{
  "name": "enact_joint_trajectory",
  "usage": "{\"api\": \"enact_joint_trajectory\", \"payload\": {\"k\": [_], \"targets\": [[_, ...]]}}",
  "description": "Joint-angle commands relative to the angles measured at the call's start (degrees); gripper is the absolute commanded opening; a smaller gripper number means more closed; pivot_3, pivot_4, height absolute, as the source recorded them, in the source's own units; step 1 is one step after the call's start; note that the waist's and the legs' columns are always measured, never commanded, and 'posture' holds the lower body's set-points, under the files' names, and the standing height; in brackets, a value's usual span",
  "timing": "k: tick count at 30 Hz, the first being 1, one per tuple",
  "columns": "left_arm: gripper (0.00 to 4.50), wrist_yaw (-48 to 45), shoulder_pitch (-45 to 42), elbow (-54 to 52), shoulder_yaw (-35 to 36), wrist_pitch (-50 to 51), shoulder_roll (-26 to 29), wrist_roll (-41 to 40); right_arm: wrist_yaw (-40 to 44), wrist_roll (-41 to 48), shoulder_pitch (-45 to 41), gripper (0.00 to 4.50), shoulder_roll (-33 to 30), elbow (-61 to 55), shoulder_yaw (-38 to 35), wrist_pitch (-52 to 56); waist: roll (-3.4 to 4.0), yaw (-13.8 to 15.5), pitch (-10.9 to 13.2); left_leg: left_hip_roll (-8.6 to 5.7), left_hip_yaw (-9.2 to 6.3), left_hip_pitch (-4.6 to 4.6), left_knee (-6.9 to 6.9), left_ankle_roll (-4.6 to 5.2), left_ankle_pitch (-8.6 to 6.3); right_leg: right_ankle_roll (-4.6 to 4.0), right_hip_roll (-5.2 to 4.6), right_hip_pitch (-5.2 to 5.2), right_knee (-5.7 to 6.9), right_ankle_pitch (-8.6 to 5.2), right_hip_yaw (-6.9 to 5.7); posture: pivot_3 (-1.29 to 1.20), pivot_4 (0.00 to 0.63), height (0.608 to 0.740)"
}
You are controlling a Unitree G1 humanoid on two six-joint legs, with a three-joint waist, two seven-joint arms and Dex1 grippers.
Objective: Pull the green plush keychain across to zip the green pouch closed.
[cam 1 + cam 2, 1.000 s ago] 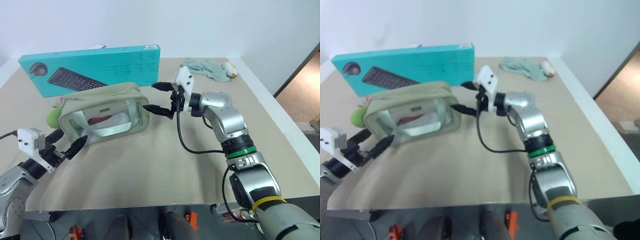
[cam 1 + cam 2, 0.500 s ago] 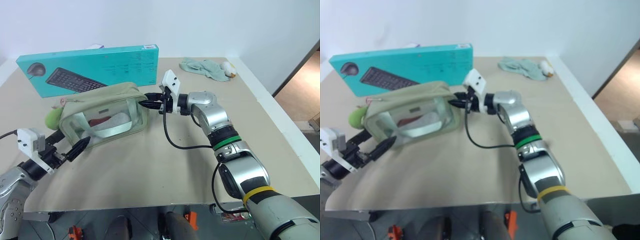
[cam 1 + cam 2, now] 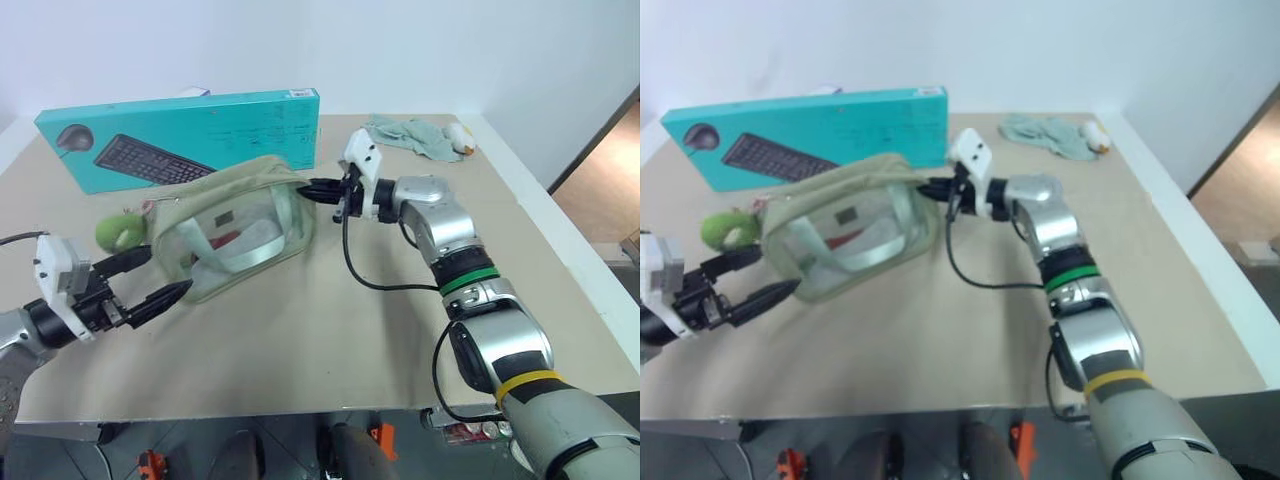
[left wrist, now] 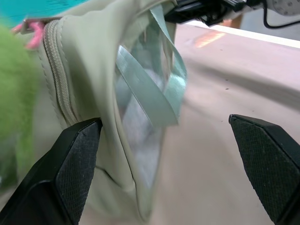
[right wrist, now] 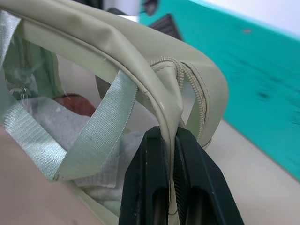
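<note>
On the tan tabletop point(image 3: 330, 330), just in front of the long teal keyboard box point(image 3: 180, 135), the green pouch point(image 3: 235, 235) sits with its clear window panel facing the robot and its pale webbing strap point(image 3: 262, 240) draped over that panel. Something red and something white show faintly through the plastic. The right gripper point(image 3: 312, 191) reaches in level from the right, its 2 black fingers point(image 5: 159, 187) pressed together on the pouch's upper end seam, right beside the end of the zipper point(image 5: 192, 108); the wrist view shows the fabric edge pinched between them. At the opposite end of the pouch, the green plush keychain point(image 3: 117, 231) lies on the table, touching the pouch's corner, a small pinkish tag point(image 3: 147, 206) poking up beside it. The left gripper point(image 3: 150, 278) hangs near the front lower corner of the pouch with its 2 fingers point(image 4: 77, 164) spread wide apart, holding nothing; the pouch's end stands between them in the wrist view, but I cannot tell whether either finger touches it. At the far right corner of the table, well apart from all this, a pale teal cloth point(image 3: 410, 135) lies crumpled with a white-and-orange end point(image 3: 460, 138).
</note>
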Motion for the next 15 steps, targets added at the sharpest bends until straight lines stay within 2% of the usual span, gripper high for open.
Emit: {"api": "enact_joint_trajectory", "payload": {"k": [1,5,11,15], "targets": [[4.50,-0.7,-2.3,0.9,-2.2,-1.6,-0.7,1.2,-1.6,0.9,-1.8,0.04,-3.5,-3.8,-4.3,-0.1,0.00,0.0,0.0,-0.02,0.02,-0.04,-0.01,-0.01,-0.01,0.00,-0.01,-0.05,0.00,0.00,0.02,0.00,0.150,0.740],[4.50,-2.8,-4.8,1.4,-5.6,-1.0,-1.2,1.2,-2.9,1.5,1.2,0.04,-7.8,-10.5,-6.4,2.6,0.00,0.0,0.0,0.00,0.07,-0.44,0.00,-0.01,-0.01,-0.07,0.00,-0.49,0.05,0.07,0.09,0.00,0.150,0.740],[4.50,-5.8,-11.8,2.1,-12.0,0.0,-2.6,0.7,-6.0,4.9,13.6,0.04,-14.1,-33.2,-10.8,13.7,0.00,0.1,0.0,-0.03,0.04,-0.47,-0.07,-0.07,-0.04,-0.12,0.00,-0.50,0.07,0.02,0.05,0.00,0.150,0.740],[4.50,-7.1,-16.5,3.2,-15.3,0.5,-3.3,1.0,-9.6,7.6,22.8,0.04,-16.7,-47.7,-14.1,21.8,0.03,0.0,0.0,-0.03,0.10,-0.42,-0.03,-0.07,-0.04,0.19,0.06,-0.51,0.08,-0.08,0.17,0.00,0.150,0.740]]}}
